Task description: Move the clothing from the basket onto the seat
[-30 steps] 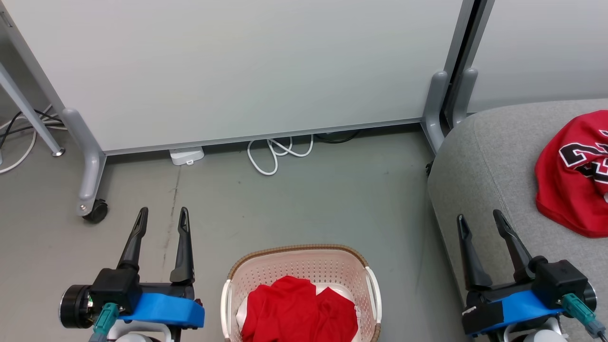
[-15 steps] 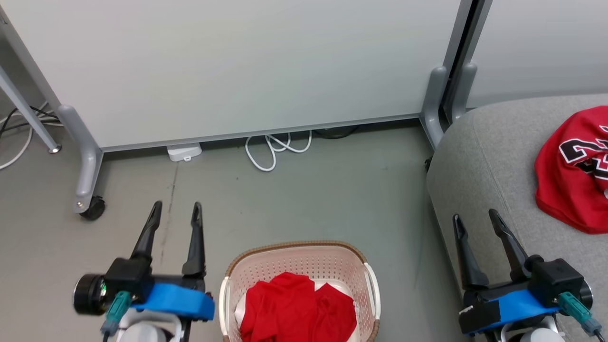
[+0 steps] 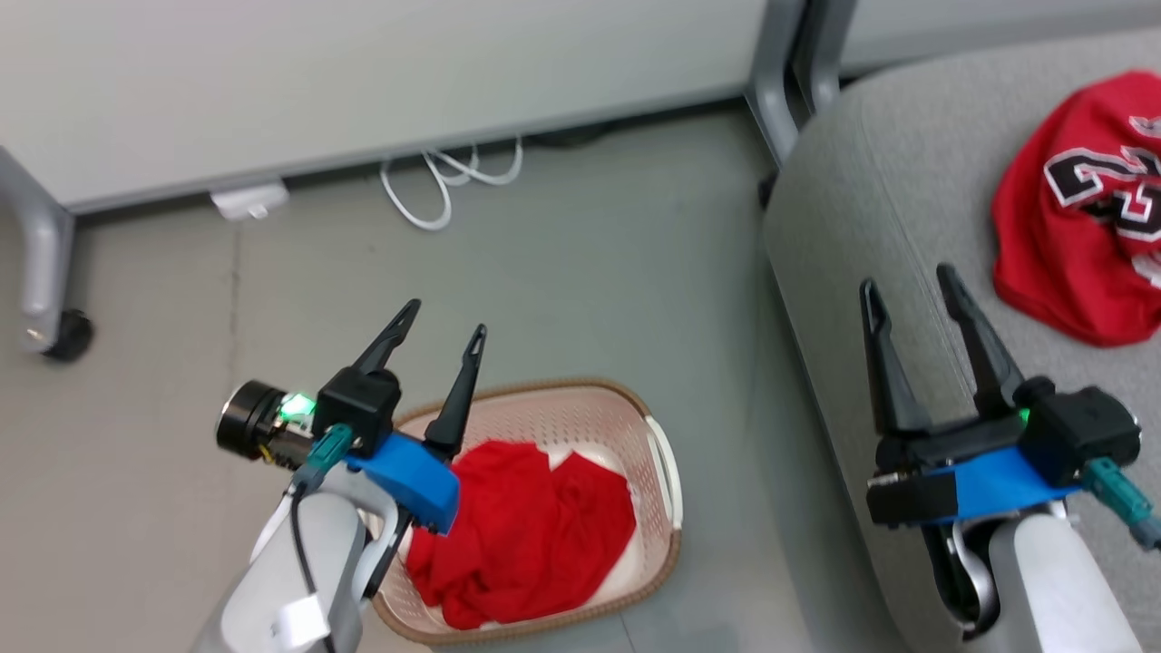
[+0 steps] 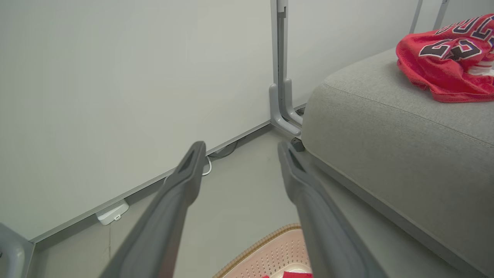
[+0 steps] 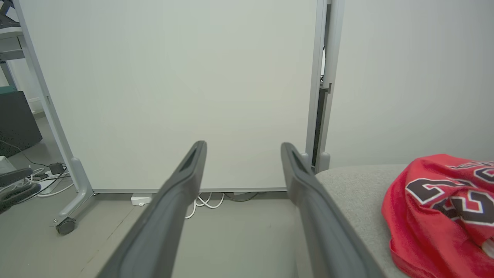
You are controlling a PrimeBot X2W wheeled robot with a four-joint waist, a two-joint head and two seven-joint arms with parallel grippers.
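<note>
Office-type workroom. Evidence: white partition panels (image 3: 363, 82) across the top, castor foot (image 3: 59, 336) at left, loose cables (image 3: 435, 181) on bare grey floor (image 3: 590, 272), grey sofa (image 3: 907, 227) at right.

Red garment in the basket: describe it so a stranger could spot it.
Left of the grey seat, a cream basket with a brown rim stands on the floor. The garment lies crumpled inside, plain red, unlike the numbered jersey on the seat.

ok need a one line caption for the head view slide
Both grippers open: left gripper near the basket with one red garment inside, right gripper by the seat bearing the jersey.
</note>
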